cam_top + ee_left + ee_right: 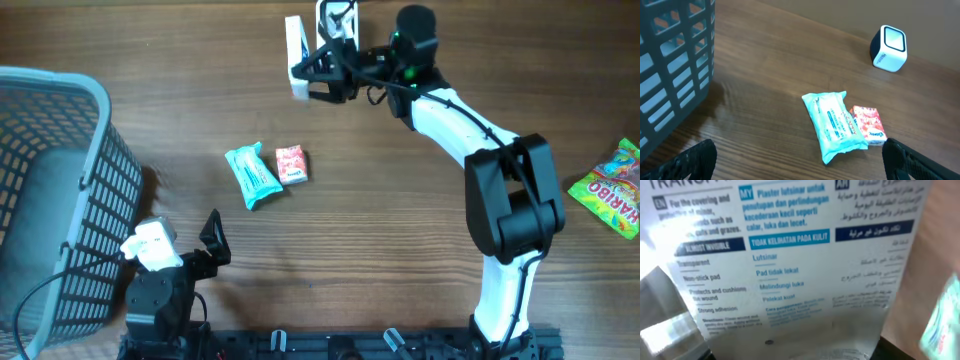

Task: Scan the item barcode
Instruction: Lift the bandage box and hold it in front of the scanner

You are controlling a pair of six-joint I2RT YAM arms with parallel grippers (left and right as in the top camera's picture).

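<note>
**A:** What has the right claw (314,68) got?

**B:** It is partly closed across a white box (296,52) of plasters, in the upper middle of the overhead frame. In its own wrist view the box's printed side fills the picture. I see text there but no barcode.

**A:** Where is the scanner from there?

**B:** The scanner (338,17) stands at the top edge, just right of the box and just above the claw. The box's long axis runs up and down the frame. I judge the coming move to be mostly a wrist turn that faces the coded side to the scanner, with little travel.

**A:** Which arm is nearer?

**B:** The right, by far. The left claw (212,238) sits at the lower left, wide open and empty, well apart from both.

**A:** Is there room to turn?

**B:** Bare table (400,250) lies left of and below the box. Only the scanner is close. A teal pack (252,175) and a red pack (291,165) lie mid-frame, well below. The basket (95,170) is far left, and a sweets bag (610,190) lies at the right edge.
</note>
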